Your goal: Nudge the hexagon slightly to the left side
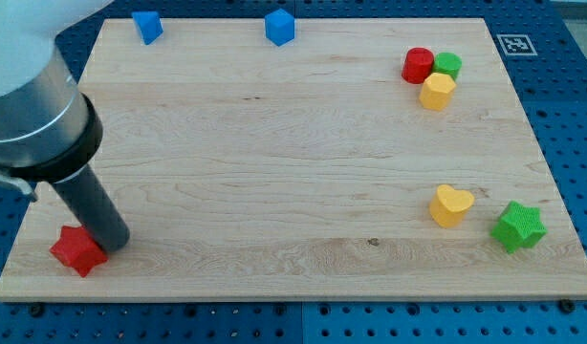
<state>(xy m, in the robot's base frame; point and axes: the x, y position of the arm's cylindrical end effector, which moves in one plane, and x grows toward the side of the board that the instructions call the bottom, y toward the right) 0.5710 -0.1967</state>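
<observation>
The yellow hexagon (437,92) lies near the view's top right, touching a red cylinder (419,65) and a small green block (448,65) just above it. My tip (113,245) is far away at the view's bottom left, right beside a red star (78,250), on that star's right side. The dark rod rises from the tip toward the view's upper left.
A yellow heart (451,205) and a green star (518,226) lie at the bottom right. Two blue blocks (147,26) (279,27) sit along the board's top edge. The wooden board (293,162) rests on a blue pegboard surface.
</observation>
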